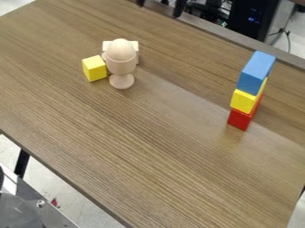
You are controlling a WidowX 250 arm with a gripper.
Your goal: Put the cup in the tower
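So the black two-finger gripper (pixel 159 10) had its fingers spread at the top edge. Pale wooden goblet-shaped cup (pixel 121 67) sat upper left, well apart from them, right by a yellow cube (pixel 95 68); the blue-yellow-red block tower (pixel 248 91) stood far right.

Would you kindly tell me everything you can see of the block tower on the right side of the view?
The block tower stands upright on the wood-grain table, three tiers high: a red block at the bottom, a yellow block in the middle and a blue block on top. The blocks have flat faces and straight edges and look like painted wood. Each tier rests on the one below, and only the table appears to touch the stack from outside.
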